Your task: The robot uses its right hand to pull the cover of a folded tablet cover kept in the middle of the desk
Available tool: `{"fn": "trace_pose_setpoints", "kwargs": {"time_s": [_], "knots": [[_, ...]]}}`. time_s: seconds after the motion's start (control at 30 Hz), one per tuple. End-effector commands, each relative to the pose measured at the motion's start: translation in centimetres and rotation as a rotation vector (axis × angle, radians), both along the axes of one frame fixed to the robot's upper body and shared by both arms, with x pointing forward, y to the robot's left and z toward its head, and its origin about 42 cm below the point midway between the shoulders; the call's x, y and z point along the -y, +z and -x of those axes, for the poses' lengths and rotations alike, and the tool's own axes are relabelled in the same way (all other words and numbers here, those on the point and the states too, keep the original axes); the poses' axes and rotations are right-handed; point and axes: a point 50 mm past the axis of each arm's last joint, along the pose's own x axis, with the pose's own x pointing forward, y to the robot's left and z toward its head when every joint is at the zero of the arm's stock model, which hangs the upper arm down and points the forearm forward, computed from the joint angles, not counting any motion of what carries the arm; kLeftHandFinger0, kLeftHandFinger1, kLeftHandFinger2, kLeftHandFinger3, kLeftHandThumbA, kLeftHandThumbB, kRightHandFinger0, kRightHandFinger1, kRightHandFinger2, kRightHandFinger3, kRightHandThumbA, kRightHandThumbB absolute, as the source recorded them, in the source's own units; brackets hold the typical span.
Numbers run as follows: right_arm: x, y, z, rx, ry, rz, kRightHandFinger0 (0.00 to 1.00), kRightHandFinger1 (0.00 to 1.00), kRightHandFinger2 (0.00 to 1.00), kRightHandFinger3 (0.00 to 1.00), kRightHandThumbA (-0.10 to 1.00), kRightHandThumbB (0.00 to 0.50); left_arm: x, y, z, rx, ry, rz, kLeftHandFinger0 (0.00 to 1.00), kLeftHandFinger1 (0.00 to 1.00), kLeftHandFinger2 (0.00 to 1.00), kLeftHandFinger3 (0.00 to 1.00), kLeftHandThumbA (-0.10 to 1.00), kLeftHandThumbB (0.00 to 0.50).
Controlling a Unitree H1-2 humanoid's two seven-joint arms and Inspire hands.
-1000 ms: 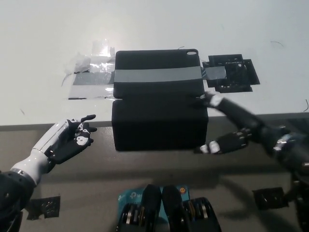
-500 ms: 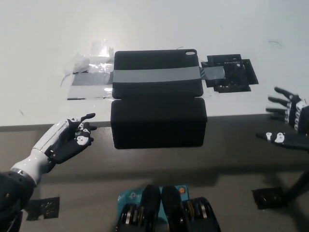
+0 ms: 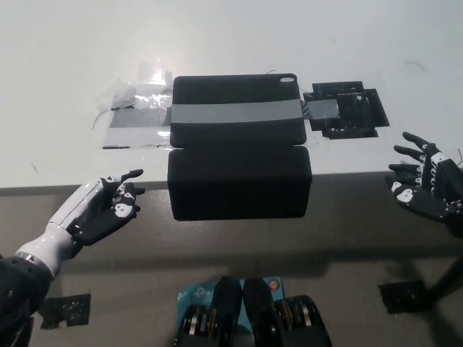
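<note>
Tablet cover (image 3: 238,148), opened flat at the middle of the white desk (image 3: 65,65), its front flap overhanging the near edge, grey tape (image 3: 235,113) across its back; right hand (image 3: 427,186) and left hand (image 3: 105,206) flank it, fingers spread, holding nothing.

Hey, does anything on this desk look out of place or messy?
The tablet cover is taped to the desk with a grey strip, its opened flap overhangs the desk edge, and crumpled clear tape sits left.

White left hand (image 3: 108,206) at lower left, fingers spread, black right hand (image 3: 427,189) at right, fingers spread
</note>
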Motion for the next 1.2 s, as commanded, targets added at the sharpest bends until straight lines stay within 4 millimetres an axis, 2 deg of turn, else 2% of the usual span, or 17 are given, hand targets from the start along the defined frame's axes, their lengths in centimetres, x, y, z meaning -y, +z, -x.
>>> {"fn": "trace_pose_setpoints", "kwargs": {"time_s": [0.0, 0.13, 0.37, 0.47, 0.57, 0.6, 0.63, 0.7, 0.8, 1.03, 1.17], "knots": [[0.6, 1.2, 0.2, 0.088, -0.027, 0.028, 0.63, 0.73, 0.88, 1.00, 0.63, 0.004, -0.4, 0.8, 0.3, 0.024, -0.011, -0.018, 0.74, 0.83, 0.94, 1.00, 1.00, 0.120], [0.6, 1.1, 0.1, 0.091, -0.022, 0.040, 0.62, 0.72, 0.88, 1.00, 0.64, 0.000, -0.5, 0.8, 0.3, 0.016, -0.010, -0.014, 0.74, 0.82, 0.93, 1.00, 1.00, 0.116], [0.8, 0.6, 0.4, 0.078, -0.001, 0.043, 0.61, 0.72, 0.88, 1.00, 0.68, 0.012, -0.5, 0.2, 0.6, 0.011, -0.009, -0.016, 0.74, 0.82, 0.93, 1.00, 1.00, 0.168], [0.8, 0.5, 0.4, 0.077, 0.004, 0.042, 0.60, 0.72, 0.88, 1.00, 0.71, 0.022, -0.5, 0.2, 0.6, 0.010, -0.009, -0.009, 0.73, 0.82, 0.93, 1.00, 1.00, 0.158], [0.9, 0.2, 0.8, 0.059, 0.008, 0.053, 0.62, 0.74, 0.88, 1.00, 0.79, 0.036, -0.4, -0.4, 1.1, 0.001, -0.011, -0.005, 0.73, 0.82, 0.93, 1.00, 1.00, 0.146], [0.9, 0.2, 0.8, 0.062, 0.007, 0.064, 0.61, 0.73, 0.88, 1.00, 0.83, 0.057, -0.4, -0.4, 1.1, 0.002, -0.011, -0.004, 0.73, 0.82, 0.93, 1.00, 1.00, 0.153], [1.0, 0.2, 0.8, 0.063, 0.010, 0.063, 0.61, 0.73, 0.88, 1.00, 0.83, 0.049, -0.5, -0.5, 1.1, 0.002, -0.009, -0.006, 0.73, 0.81, 0.93, 1.00, 1.00, 0.152], [0.9, 0.4, 0.7, 0.061, 0.009, 0.063, 0.62, 0.73, 0.87, 1.00, 0.78, 0.017, -0.5, -0.7, 1.1, -0.002, -0.003, 0.000, 0.72, 0.81, 0.92, 1.00, 1.00, 0.155], [0.9, 0.4, 0.7, 0.063, 0.003, 0.063, 0.60, 0.72, 0.87, 1.00, 0.76, 0.001, -0.5, -0.6, 1.2, -0.005, -0.004, 0.001, 0.74, 0.82, 0.93, 1.00, 1.00, 0.140], [0.9, 0.4, 0.6, 0.060, -0.006, 0.074, 0.62, 0.74, 0.89, 1.00, 0.68, 0.000, -0.5, -0.8, 1.2, -0.008, -0.003, 0.000, 0.74, 0.83, 0.94, 1.00, 1.00, 0.138], [0.8, 0.5, 0.7, 0.068, 0.002, 0.087, 0.63, 0.75, 0.90, 1.00, 0.74, 0.010, -0.5, -0.7, 1.3, -0.012, -0.001, 0.001, 0.76, 0.83, 0.95, 1.00, 1.00, 0.137]]}}
